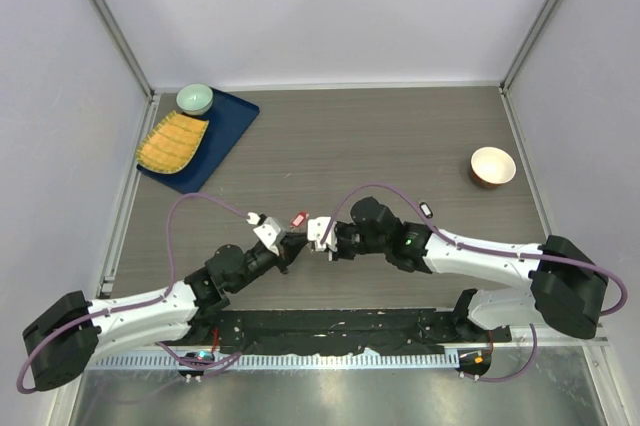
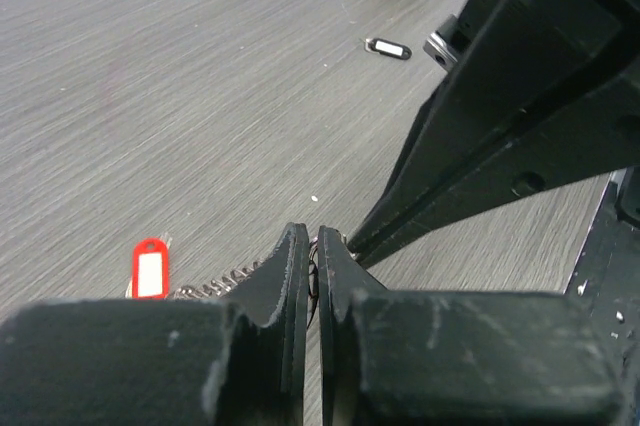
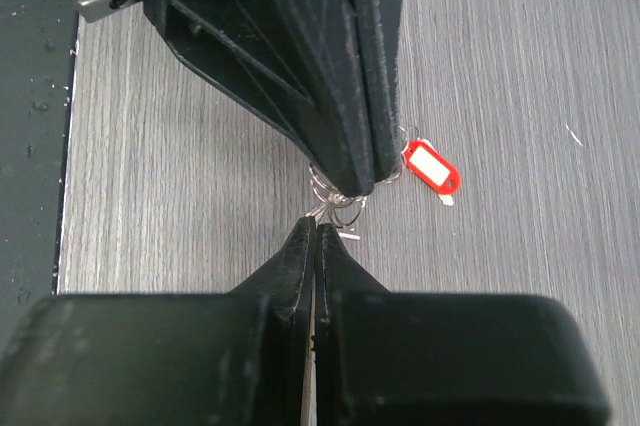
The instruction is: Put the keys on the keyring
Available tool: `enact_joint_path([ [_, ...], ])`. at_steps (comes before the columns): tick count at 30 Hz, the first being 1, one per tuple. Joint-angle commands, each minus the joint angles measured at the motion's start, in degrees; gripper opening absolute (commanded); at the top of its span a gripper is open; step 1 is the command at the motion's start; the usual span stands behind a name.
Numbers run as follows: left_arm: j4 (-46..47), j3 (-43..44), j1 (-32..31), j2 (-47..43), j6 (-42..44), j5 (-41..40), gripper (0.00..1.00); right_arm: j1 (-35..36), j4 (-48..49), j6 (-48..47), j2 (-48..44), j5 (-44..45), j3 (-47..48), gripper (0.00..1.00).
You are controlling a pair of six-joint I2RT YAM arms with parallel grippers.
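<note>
Both grippers meet tip to tip over the middle of the table. My left gripper is shut on a thin wire loop of the keyring, whose small rings bunch between the two tips. A coiled chain runs from them to a red tag lying on the table. My right gripper is shut on a thin silver strip that reaches into the rings; it looks like the plain key seen edge-on. The fingers hide any other key.
A small black oval fob lies on the table behind the right arm. A brown bowl stands at the far right. At the far left is a blue tray holding a green bowl and a yellow mat.
</note>
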Motion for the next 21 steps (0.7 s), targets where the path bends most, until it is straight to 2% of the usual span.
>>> enact_joint_path([
  [1,12.8,-0.9,0.3,1.4,-4.3,-7.1,0.0,1.9,8.2,4.3,-3.0,-1.5,-3.3,0.01],
  [6,17.1,-1.2,0.3,3.1,-5.7,-9.1,0.0,2.4,14.5,7.9,-3.8,2.1,-6.8,0.01],
  [11,16.6,-1.5,0.3,3.1,-4.1,-8.3,0.0,2.4,17.9,10.6,-5.2,5.2,-9.5,0.02],
  [15,16.5,-2.3,0.3,2.3,-2.4,-7.3,0.0,2.3,15.8,14.5,-4.9,4.7,-8.6,0.13],
  [17,16.2,-2.6,0.3,1.7,-0.6,-6.0,0.0,2.4,14.4,16.3,-5.1,4.9,-7.9,0.22],
  [21,15.7,-3.3,0.3,0.0,2.1,-4.9,0.0,2.3,8.5,18.6,-7.4,6.5,-5.9,0.32],
])
